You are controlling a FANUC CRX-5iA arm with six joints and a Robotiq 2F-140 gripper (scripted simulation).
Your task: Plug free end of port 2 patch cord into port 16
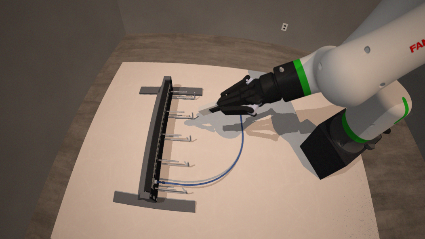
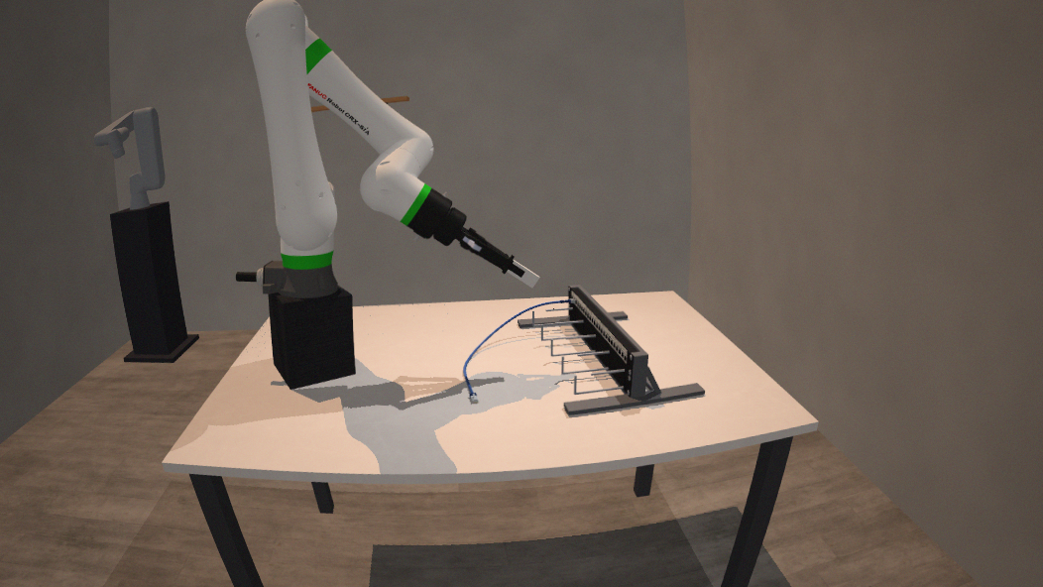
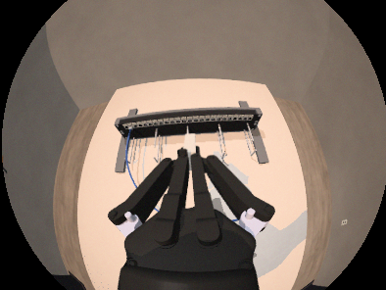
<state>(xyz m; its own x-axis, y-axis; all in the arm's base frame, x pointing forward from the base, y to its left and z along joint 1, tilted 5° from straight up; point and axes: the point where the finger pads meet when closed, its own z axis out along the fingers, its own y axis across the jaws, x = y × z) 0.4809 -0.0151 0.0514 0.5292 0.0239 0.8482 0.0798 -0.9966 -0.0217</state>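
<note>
The black patch-panel rack stands upright on the table, ports facing the arm. The blue patch cord leaves a port near the rack's near end in the top view and arcs over the table. Its free plug lies flat on the table, apart from the rack; in the top view the gripper hides it. My gripper is shut on a pale piece. It hangs in the air above the cord's free end, pointing at the rack's middle.
The rack rests on two flat grey feet. Several thin metal cable bars stick out from its front toward the arm. The arm's black base stands on the table. A black stand is on the floor.
</note>
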